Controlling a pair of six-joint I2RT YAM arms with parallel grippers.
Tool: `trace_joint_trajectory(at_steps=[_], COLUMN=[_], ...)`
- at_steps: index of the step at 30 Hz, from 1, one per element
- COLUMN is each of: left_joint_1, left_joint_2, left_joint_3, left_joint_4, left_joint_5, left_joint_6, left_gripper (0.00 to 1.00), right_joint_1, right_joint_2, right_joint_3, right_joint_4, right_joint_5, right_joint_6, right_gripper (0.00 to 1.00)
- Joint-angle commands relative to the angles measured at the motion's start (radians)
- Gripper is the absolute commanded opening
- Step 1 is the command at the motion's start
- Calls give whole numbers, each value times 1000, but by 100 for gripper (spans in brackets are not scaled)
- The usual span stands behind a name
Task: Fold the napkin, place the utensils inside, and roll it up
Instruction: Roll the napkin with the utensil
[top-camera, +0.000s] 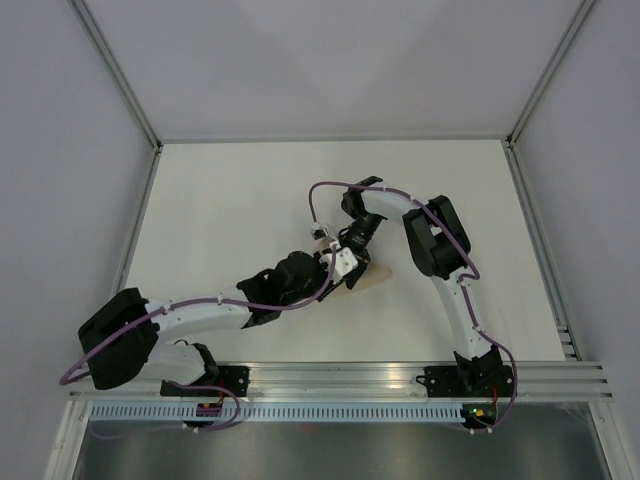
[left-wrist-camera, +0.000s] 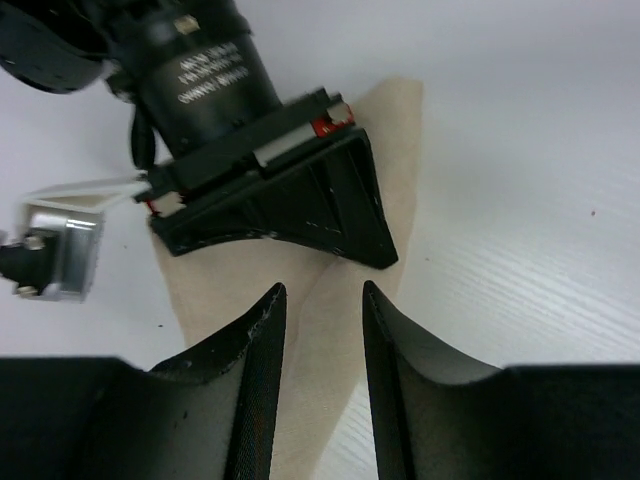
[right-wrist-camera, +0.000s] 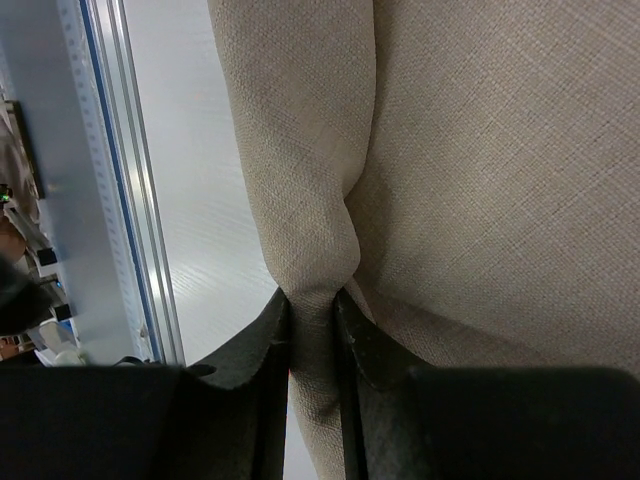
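Observation:
The beige napkin (top-camera: 368, 279) lies bunched on the white table between the two arms, mostly hidden under them in the top view. My right gripper (right-wrist-camera: 312, 300) is shut on a raised fold of the napkin (right-wrist-camera: 480, 150), and the cloth fills the slot between its fingers. My left gripper (left-wrist-camera: 323, 290) stands open just above the napkin (left-wrist-camera: 400, 150), with cloth showing in the gap and touching neither finger. The right arm's wrist (left-wrist-camera: 200, 70) sits right in front of it. In the top view the left gripper (top-camera: 330, 268) and right gripper (top-camera: 345, 258) nearly touch. No utensils are in view.
An aluminium rail (top-camera: 340, 375) runs along the table's near edge and shows again at the left of the right wrist view (right-wrist-camera: 110, 200). White walls with metal posts close in the table on three sides.

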Motion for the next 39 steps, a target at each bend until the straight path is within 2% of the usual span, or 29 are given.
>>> trace_joint_trajectory(at_steps=[1,10,18,19,20,27,32,35,38,39], left_joint_1=[-46,-105,-113,-113,-113,-110,-99,-93,-83,-79], left_joint_2=[69,283,343,345,355,414,454,492,504,509], left_joint_3=[32,110,135,139,144,158,159,188,198,196], left_joint_4=[73,39,-14,-22,-30,-61,-73,-100,-113,-116], left_joint_5=[-69,-103,-79,-68,-71,-112,-112,-94,-71,-62], left_joint_6=[126,219,242,243,249,262,251,239,228,222], left_gripper=[42,44,49,52,60,60,56,48,35,26], right_joint_1=[3,1,0,0,-2,-3,-5,-3,-3,-5], right_joint_2=[74,83,86,88,92,98,103,104,105,103], right_joint_3=[2,1,5,4,7,16,21,27,28,28], right_joint_4=[133,140,144,144,142,140,136,131,128,128], right_joint_5=[102,108,116,116,117,117,119,111,108,109], right_joint_6=[-7,7,16,16,17,25,27,30,31,31], right_gripper=[17,18,18,18,18,18,18,18,18,18])
